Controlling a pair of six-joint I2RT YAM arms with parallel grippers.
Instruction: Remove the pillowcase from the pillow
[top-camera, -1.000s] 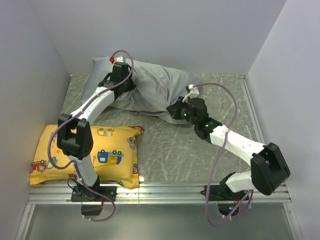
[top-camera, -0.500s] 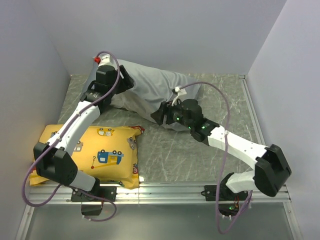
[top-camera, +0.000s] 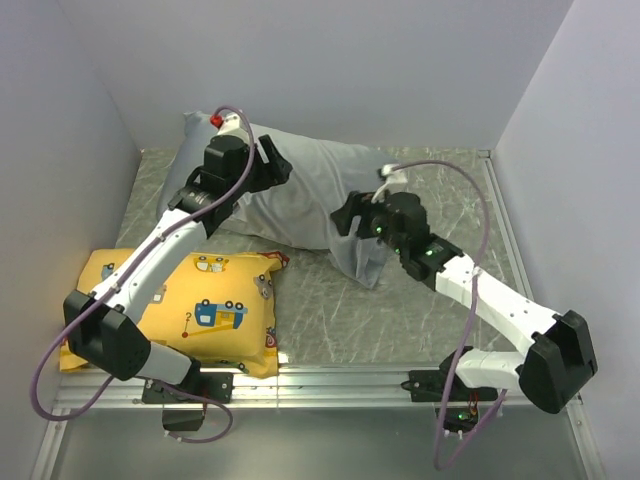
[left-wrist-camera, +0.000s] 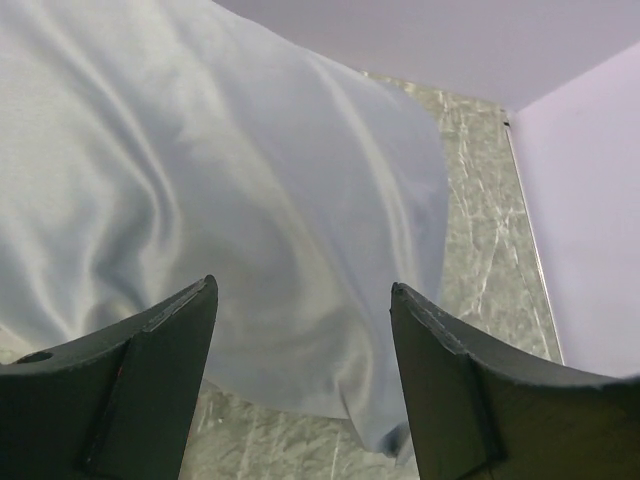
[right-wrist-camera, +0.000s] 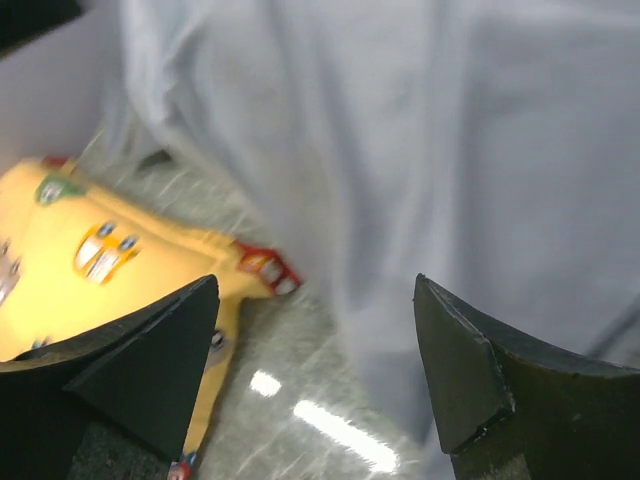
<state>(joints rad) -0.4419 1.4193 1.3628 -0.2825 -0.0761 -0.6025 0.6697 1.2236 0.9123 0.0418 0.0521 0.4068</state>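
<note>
At rear, wrinkled silver-grey pillowcase (top-camera: 310, 190)

Wrinkled silver-grey pillowcase (top-camera: 310, 190), apparently stuffed

Pillowcase (top-camera: 300, 195) silver-grey, satin sheen; cushion (top-camera: 200, 310) yellow, cartoon-vehicle print; table (top-camera: 340, 310) grey-green marbled.

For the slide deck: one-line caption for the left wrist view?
Left gripper, fingers apart, over the wrinkled silver-grey satin pillowcase on a grey-green marbled table.
</note>
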